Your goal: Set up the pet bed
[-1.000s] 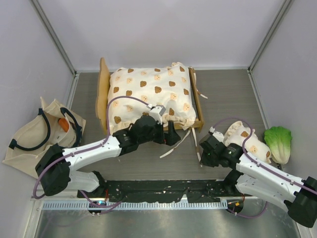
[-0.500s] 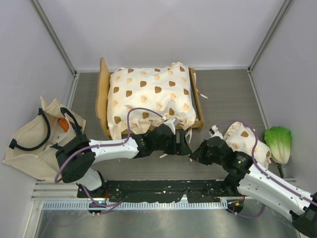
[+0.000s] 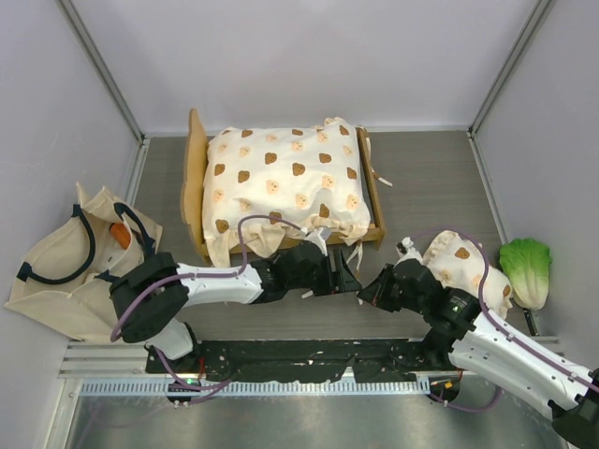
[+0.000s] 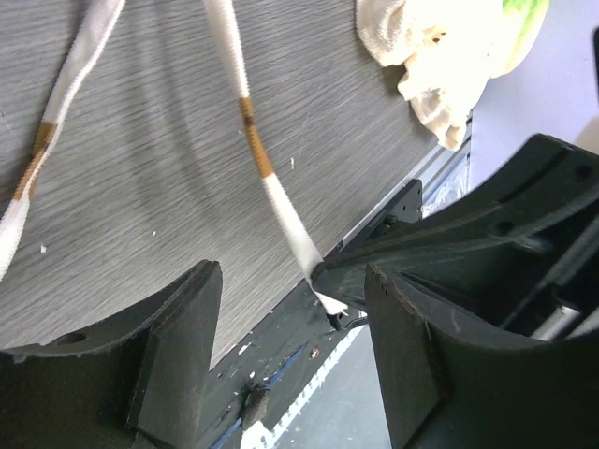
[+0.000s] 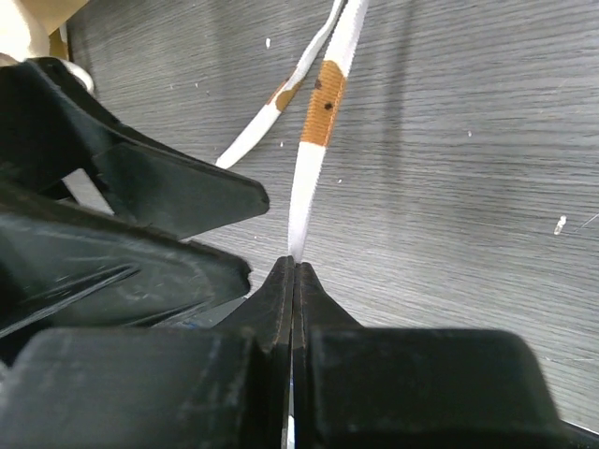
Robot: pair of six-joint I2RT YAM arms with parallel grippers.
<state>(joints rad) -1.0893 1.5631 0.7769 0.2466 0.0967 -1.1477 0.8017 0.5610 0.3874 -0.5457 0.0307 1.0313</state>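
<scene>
The pet bed [image 3: 196, 178] is stood on the table [image 3: 430, 178], with the bear-print cushion [image 3: 285, 182] laid in its frame. Just in front of the bed's near right corner, a tie strap [image 5: 314, 178] is pinched in the fully closed right claw [image 5: 293, 271]. Beside it, the left claw [image 4: 290, 299] is kept partly open; the strap is seen between its fingers, not gripped.

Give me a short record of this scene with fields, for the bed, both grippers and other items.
bed: pet bed at the back, headboard left, bear-print cushion on it
right gripper: shut on tie strap
left gripper: open, jaws either side of that strap
other items: tote bag left; small pillow and lettuce toy right
</scene>
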